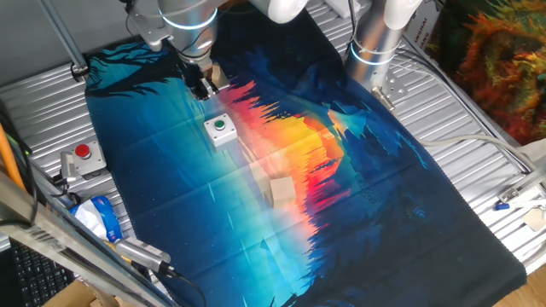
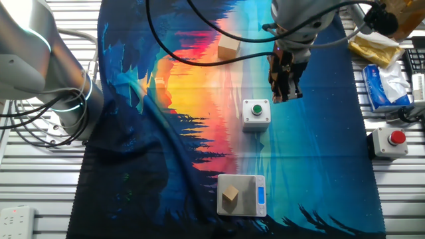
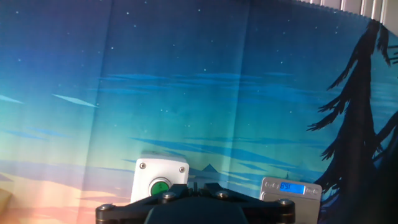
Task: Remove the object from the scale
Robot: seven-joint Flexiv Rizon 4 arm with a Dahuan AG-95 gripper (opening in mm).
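Block (image 2: 230, 195) sits on scale (image 2: 249, 206), near worktop's edge; gripper (image 2: 287, 96), jaws closed, needs lowering squarely over it.

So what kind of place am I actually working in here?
Most likely a robotics lab test bench: a ribbed metal table under a printed cloth, with button boxes, one green and one red, and a small scale holding a wooden block.
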